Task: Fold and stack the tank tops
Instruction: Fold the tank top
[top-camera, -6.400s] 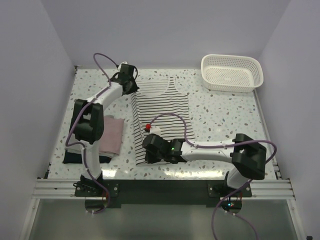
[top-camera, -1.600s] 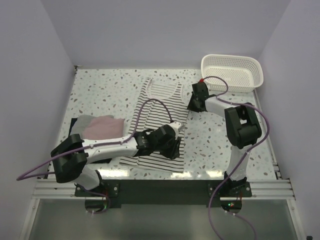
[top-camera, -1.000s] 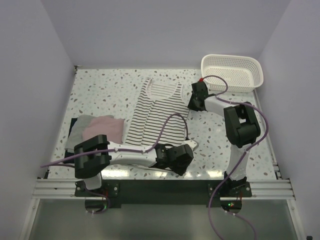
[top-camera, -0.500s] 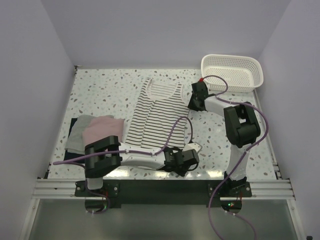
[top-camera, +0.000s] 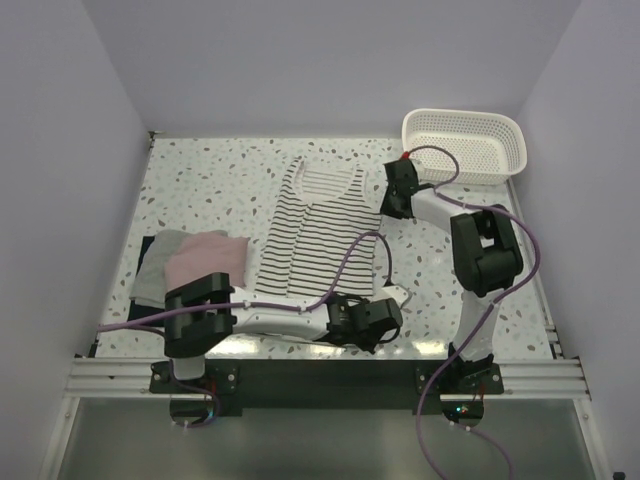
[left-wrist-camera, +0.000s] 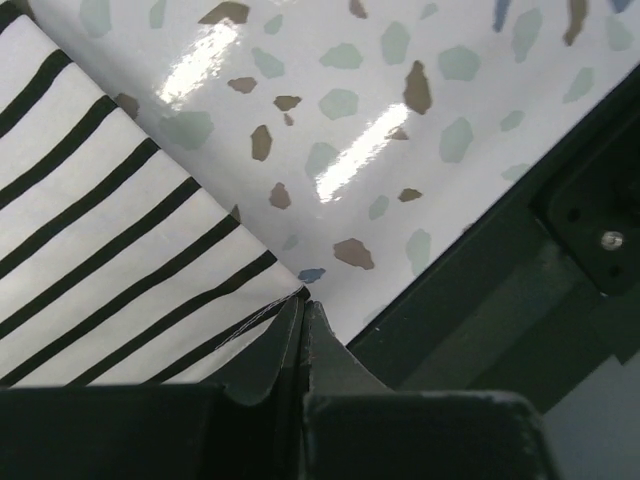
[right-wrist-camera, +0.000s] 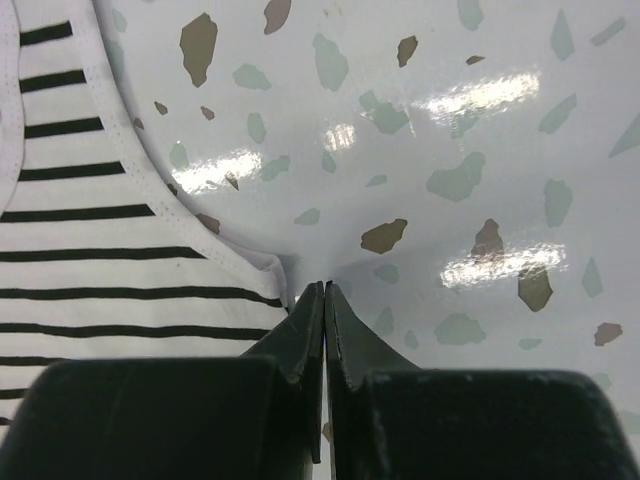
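Left fingers (left-wrist-camera: 265, 360), half open a moment ago, now pinch the near hem corner of the striped tank top (top-camera: 315, 220) on the desk (top-camera: 200, 190); right fingers (right-wrist-camera: 300, 340) stay clamped on its armhole edge, fold likely next.

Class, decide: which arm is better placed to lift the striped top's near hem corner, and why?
Left. The left gripper is shut on that corner of the striped tank top; the right gripper pinches its far armhole edge, well away from the hem.
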